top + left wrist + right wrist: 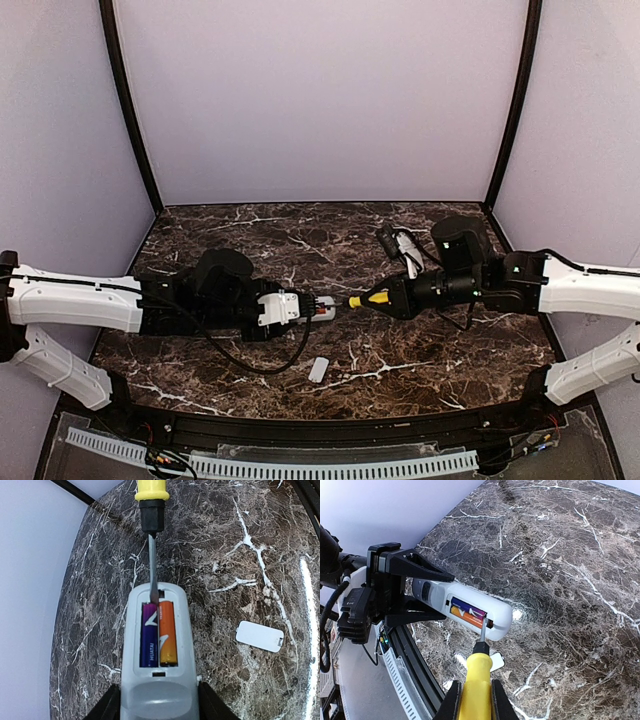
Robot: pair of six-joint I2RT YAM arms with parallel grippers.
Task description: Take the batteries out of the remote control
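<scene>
My left gripper point(159, 705) is shut on the white remote control point(158, 650), held above the table with its open battery recess up. Two batteries lie side by side in the recess, one purple point(148, 635) and one orange point(167, 632). My right gripper point(473, 700) is shut on a yellow-handled screwdriver point(476, 680). Its metal blade tip point(153, 592) rests at the far end of the recess, at the batteries' ends. In the top view the remote point(318, 307) and the screwdriver point(372, 297) meet at the table's middle. In the right wrist view the remote point(470, 607) shows both cells.
The small white battery cover point(260, 636) lies on the dark marble table in front of the remote; it also shows in the top view point(318, 369). A white and black camera sits on the right arm's wrist. A black rail point(300, 430) runs along the table's near edge.
</scene>
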